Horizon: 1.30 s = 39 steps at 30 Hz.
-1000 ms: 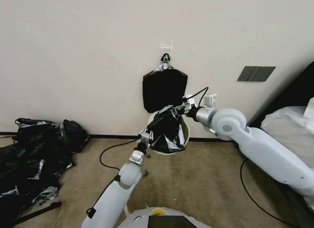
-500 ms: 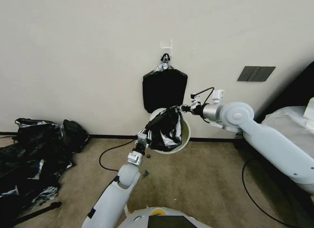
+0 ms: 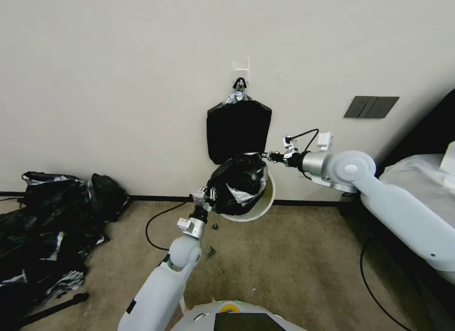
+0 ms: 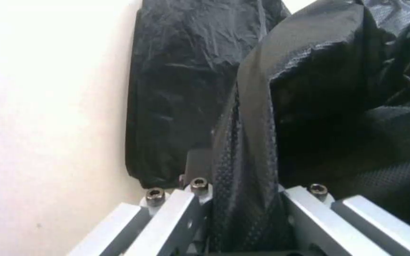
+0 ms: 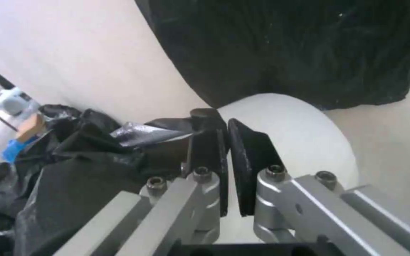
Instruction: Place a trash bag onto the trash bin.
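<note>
Now the trash bag (image 3: 237,183) drapes over the tilted trash bin (image 3: 263,205) by the wall, its edge clamped at eight o'clock by the left gripper (image 3: 207,196) and at two o'clock by the right gripper (image 3: 267,156).

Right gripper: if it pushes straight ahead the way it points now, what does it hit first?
Probably the trash bag: the right gripper points leftward at its bunched top, over the trash bin. Depth is unclear; it could slip past toward the hanging black bundle.
</note>
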### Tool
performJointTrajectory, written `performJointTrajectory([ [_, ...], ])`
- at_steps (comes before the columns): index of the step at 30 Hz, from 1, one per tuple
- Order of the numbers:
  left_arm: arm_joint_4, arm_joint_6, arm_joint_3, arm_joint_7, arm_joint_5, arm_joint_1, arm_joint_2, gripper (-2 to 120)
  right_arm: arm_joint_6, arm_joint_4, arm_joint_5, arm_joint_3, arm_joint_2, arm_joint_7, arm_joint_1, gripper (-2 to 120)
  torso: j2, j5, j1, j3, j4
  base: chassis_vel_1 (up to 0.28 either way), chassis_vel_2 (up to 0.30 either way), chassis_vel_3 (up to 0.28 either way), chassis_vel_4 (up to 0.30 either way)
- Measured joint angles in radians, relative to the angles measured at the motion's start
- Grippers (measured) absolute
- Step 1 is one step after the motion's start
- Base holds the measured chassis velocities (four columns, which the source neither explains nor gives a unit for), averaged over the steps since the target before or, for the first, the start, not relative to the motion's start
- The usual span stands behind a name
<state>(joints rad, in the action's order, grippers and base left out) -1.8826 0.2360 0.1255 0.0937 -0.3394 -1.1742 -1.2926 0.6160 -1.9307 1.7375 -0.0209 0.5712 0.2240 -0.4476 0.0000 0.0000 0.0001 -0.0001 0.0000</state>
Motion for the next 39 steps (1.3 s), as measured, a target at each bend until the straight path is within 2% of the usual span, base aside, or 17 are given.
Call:
performJointTrajectory([
  [7, -0.005, -0.024, 0.0, -0.008, -0.091, -0.002, 0.0, 1, -0.006, 0.018, -0.008, -0.074, -0.014, -0.117, -0.079, 8, 0.0, 0.0001, 0.0, 0.0, -0.0001, 0.0, 0.0, 0.0, 0.0],
  [9, -0.008, -0.038, 0.0, -0.016, -0.146, -0.001, 0.003, 1, -0.014, 0.025, -0.008, -0.114, -0.017, -0.135, -0.117, 20, 0.0, 0.0001, 0.0, 0.0, 0.0001, 0.0, 0.0, 0.0, 0.0],
  [11, -0.008, -0.041, 0.001, -0.019, -0.157, -0.001, 0.004, 1, -0.017, 0.025, -0.007, -0.13, -0.018, -0.14, -0.134, 23, 0.0, 0.0, 0.0, 0.0, 0.0, 0.0, 0.0, 0.0, 0.0],
  [12, -0.008, -0.046, 0.003, -0.023, -0.169, -0.001, 0.007, 1, -0.021, 0.022, -0.006, -0.16, -0.02, -0.15, -0.166, 28, 0.0, 0.0002, 0.0, 0.0, -0.0001, 0.0, 0.0, 0.0, 0.0],
  [14, -0.001, -0.054, 0.006, -0.023, -0.172, 0.0, 0.01, 1, -0.028, 0.008, -0.004, -0.208, -0.024, -0.161, -0.21, 37, 0.0, 0.0001, 0.0, 0.0, -0.0002, 0.0, 0.0, 0.0, 0.0],
  [15, -0.001, -0.054, 0.006, -0.023, -0.172, 0.0, 0.01, 1, -0.028, 0.008, -0.004, -0.208, -0.024, -0.161, -0.21, 37, 0.0, 0.0001, 0.0, 0.0, -0.0002, 0.0, 0.0, 0.0, 0.0],
  [17, 0.008, -0.06, 0.008, -0.015, -0.15, 0.002, 0.011, 1, -0.04, -0.021, -0.005, -0.267, -0.023, -0.158, -0.254, 48, 0.0, 0.0002, 0.0, 0.0, -0.0001, 0.0, 0.0, 0.0, 0.0],
  [21, 0.018, -0.067, 0.007, 0.01, -0.097, 0.007, 0.008, 1, -0.054, -0.101, 0.002, -0.336, -0.018, -0.106, -0.29, 60, 0.0, 0.0001, 0.0, 0.0, -0.0001, 0.0, 0.0, 0.0, 0.0],
  [22, 0.022, -0.068, 0.007, 0.019, -0.068, 0.009, 0.006, 1, -0.055, -0.143, 0.004, -0.356, -0.015, -0.081, -0.298, 67, 0.0, -0.0001, 0.0, 0.0, -0.0001, 0.0, 0.0, 0.0, 0.0],
  [23, 0.022, -0.068, 0.007, 0.019, -0.068, 0.009, 0.006, 1, -0.055, -0.143, 0.004, -0.356, -0.015, -0.081, -0.298, 67, 0.0, -0.0001, 0.0, 0.0, -0.0001, 0.0, 0.0, 0.0, 0.0],
  [26, 0.026, -0.065, 0.007, 0.034, 0.01, 0.013, 0.002, 1, -0.061, -0.254, 0.002, -0.361, -0.001, 0.054, -0.3, 80, 0.0, -0.0003, 0.0, 0.0, 0.0, 0.0, 0.0, 0.0, 0.0],
  [27, 0.026, -0.065, 0.007, 0.034, 0.01, 0.013, 0.002, 1, -0.061, -0.254, 0.002, -0.361, -0.001, 0.054, -0.3, 80, 0.0, -0.0003, 0.0, 0.0, 0.0, 0.0, 0.0, 0.0, 0.0],
  [30, 0.031, -0.043, 0.003, 0.047, 0.092, 0.019, -0.004, 1, -0.069, -0.339, -0.02, -0.292, 0.032, 0.185, -0.286, 95, 0.0, 0.0, 0.0, 0.0, 0.0, 0.0, 0.0, 0.0, 0.0],
  [31, 0.031, -0.043, 0.003, 0.047, 0.092, 0.019, -0.004, 1, -0.069, -0.339, -0.02, -0.292, 0.032, 0.185, -0.286, 95, 0.0, 0.0, 0.0, 0.0, 0.0, 0.0, 0.0, 0.0, 0.0],
  [35, 0.023, -0.028, -0.006, 0.056, 0.142, 0.024, -0.009, 1, -0.086, -0.363, -0.037, -0.183, 0.097, 0.344, -0.237, 100, 0.0, -0.0001, 0.0, 0.0, 0.0002, 0.0, 0.0, 0.0, 0.0],
  [39, 0.012, -0.028, -0.011, 0.056, 0.149, 0.024, -0.006, 1, -0.095, -0.342, -0.05, -0.17, 0.129, 0.386, -0.236, 100, 0.0, 0.0, 0.0, 0.0, -0.0001, 0.0, 0.0, 0.0, 0.0],
])
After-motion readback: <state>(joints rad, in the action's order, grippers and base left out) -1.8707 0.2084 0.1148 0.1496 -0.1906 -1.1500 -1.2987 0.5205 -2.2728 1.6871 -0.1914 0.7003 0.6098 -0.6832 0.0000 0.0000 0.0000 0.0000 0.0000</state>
